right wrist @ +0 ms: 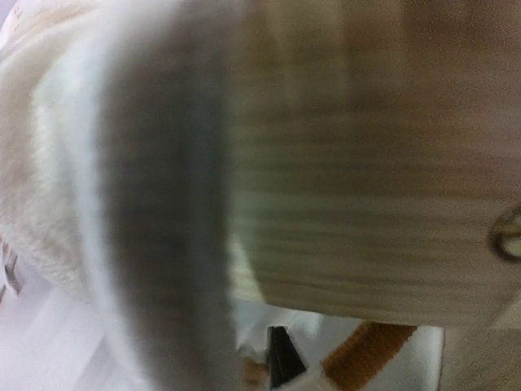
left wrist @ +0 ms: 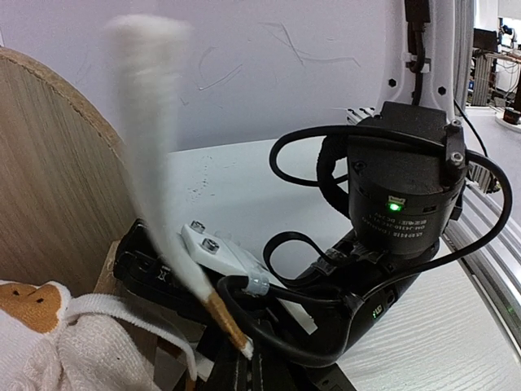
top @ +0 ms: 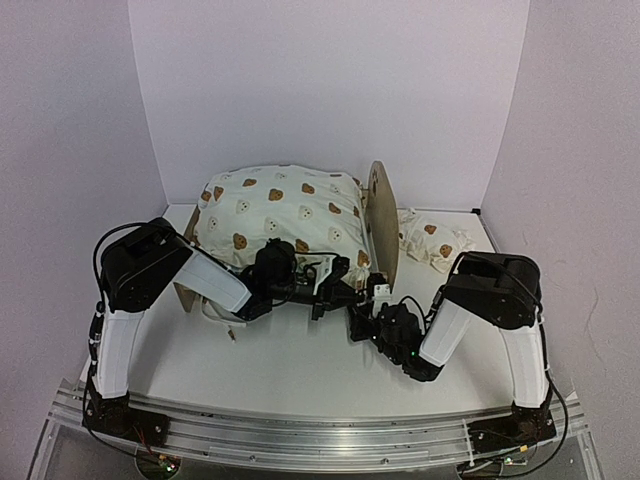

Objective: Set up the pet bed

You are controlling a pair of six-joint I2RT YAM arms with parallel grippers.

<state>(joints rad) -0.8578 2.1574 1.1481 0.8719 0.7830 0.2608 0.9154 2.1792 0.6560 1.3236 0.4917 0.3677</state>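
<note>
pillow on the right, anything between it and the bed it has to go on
Yes: the upright wooden end board stands between the pillow, lying on the table, and the duvet; the pillow would likely have to be lifted over it.

Wooden end board (left wrist: 49,179), blurred tie string (left wrist: 155,163), black robot arm (left wrist: 399,220)

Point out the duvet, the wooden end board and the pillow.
duvet (top: 270,205), top external view, middle of its bear-print top.
end board (top: 382,215), top external view, its flat wooden face.
pillow (top: 436,242), top external view, its middle.
</note>
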